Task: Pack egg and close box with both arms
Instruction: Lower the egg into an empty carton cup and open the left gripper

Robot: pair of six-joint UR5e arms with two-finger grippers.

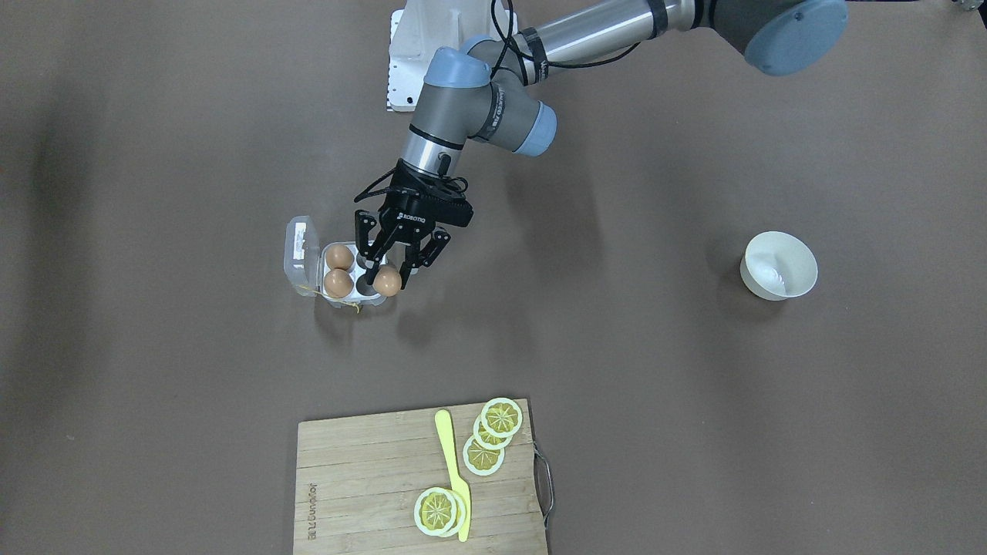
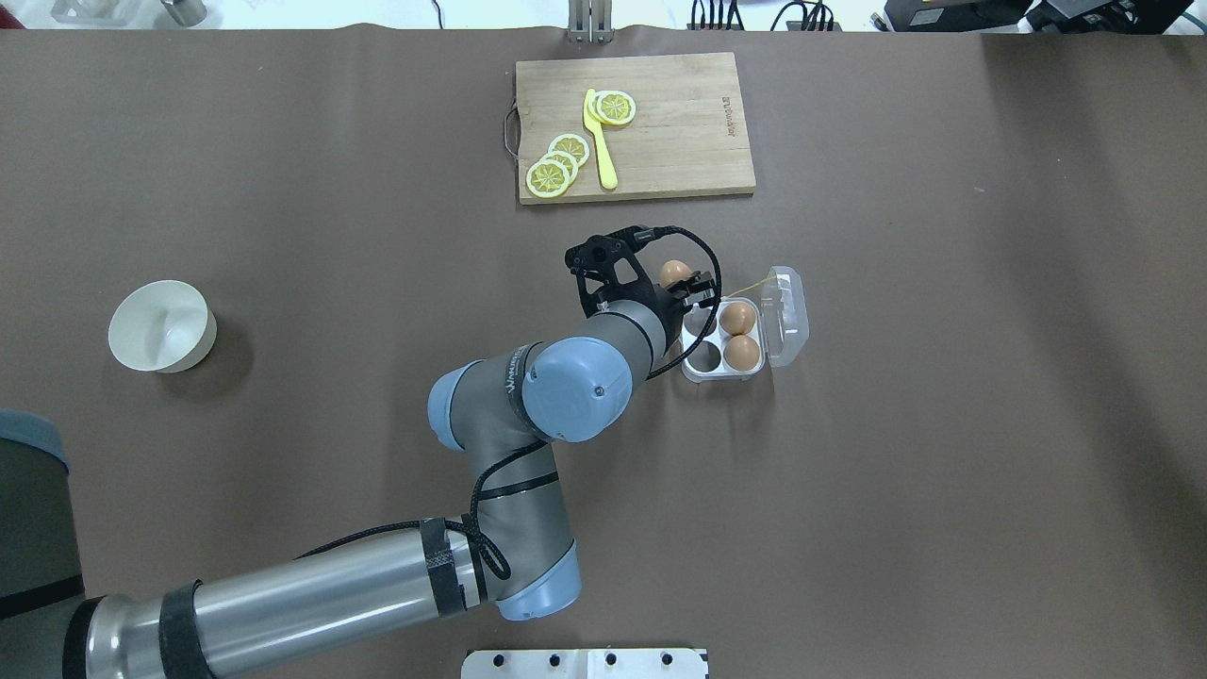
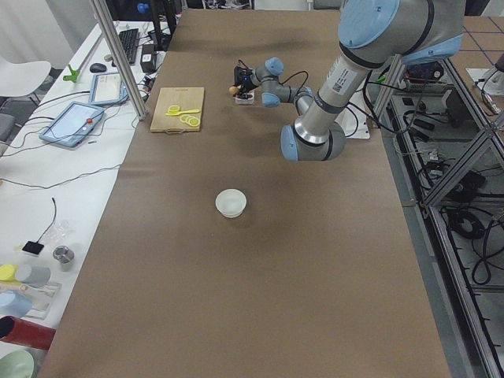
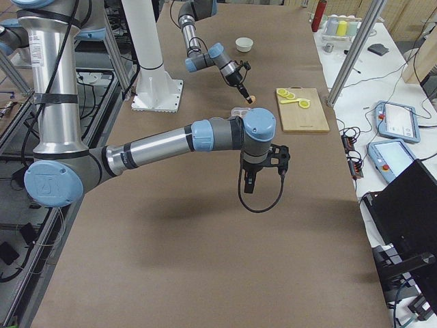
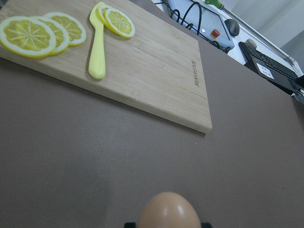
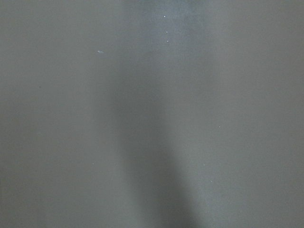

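A matte brown covering spans the whole desk (image 1: 694, 401), softly shadowed. Left of centre in the front-facing view, the silver-grey left arm (image 1: 443, 139) holds a small brown egg (image 1: 387, 282) in its black jaws, raised above the clear plastic four-cell box (image 1: 302, 250). The box's lid lies open, and two more brown eggs (image 1: 338, 256) fill its left cells. The right arm (image 4: 171, 143) points its jaws down over bare desk; they are wide open. A white round bowl (image 1: 779, 266) sits far right, a bamboo cutting board (image 1: 362, 478) at the bottom. Tablets (image 3: 71, 124) lie on a white side bench.
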